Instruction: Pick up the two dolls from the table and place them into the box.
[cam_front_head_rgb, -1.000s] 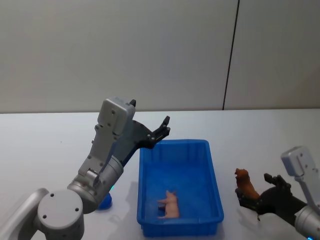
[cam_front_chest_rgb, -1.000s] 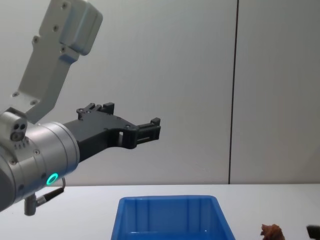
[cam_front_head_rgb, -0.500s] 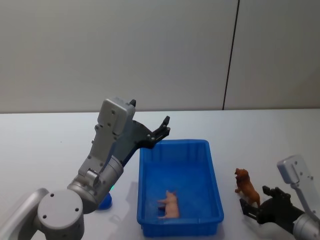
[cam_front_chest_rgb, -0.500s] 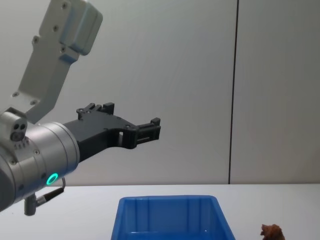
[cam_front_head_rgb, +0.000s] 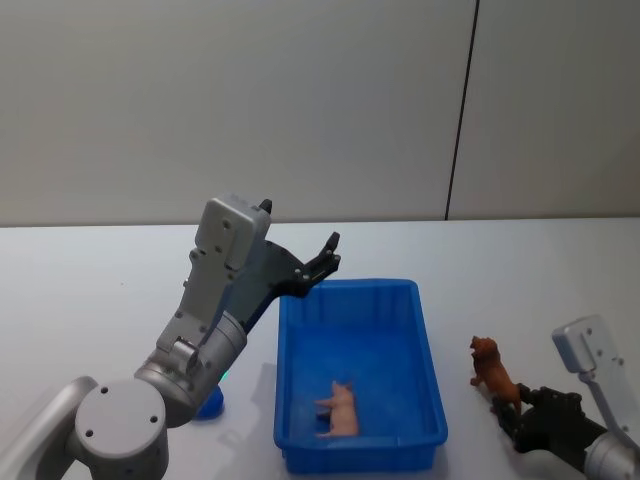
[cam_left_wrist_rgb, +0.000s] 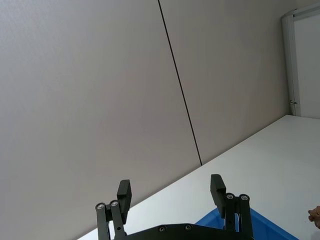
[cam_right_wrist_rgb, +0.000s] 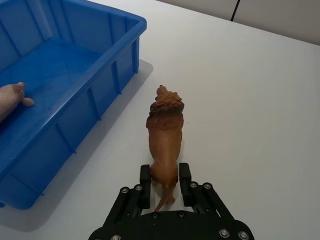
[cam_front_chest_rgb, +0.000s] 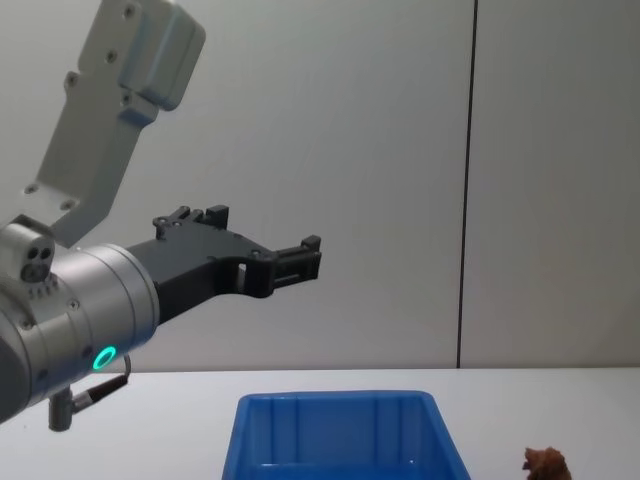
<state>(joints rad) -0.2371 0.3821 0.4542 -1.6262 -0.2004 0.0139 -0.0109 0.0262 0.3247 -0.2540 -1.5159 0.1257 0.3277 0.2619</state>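
pale pink pig doll (cam_front_head_rgb: 338, 408) lies on its side inside the blue ribbed box (cam_front_head_rgb: 432, 375). round blue doll (cam_front_head_rgb: 210, 404) on bench (cam_front_head_rgb: 100, 280) just left of the box, half hidden by the arm. left end effector (cam_front_head_rgb: 330, 252) raised, fingers apart. right end effector (cam_right_wrist_rgb: 164, 172) apart, straddling brown lion (cam_right_wrist_rgb: 165, 130) rump.

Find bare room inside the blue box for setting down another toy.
Free: the box floor from the pink doll back to the far wall, and the strip beside the right wall. Crowded: the near middle, where the doll lies; the left gripper hangs over its far left side.
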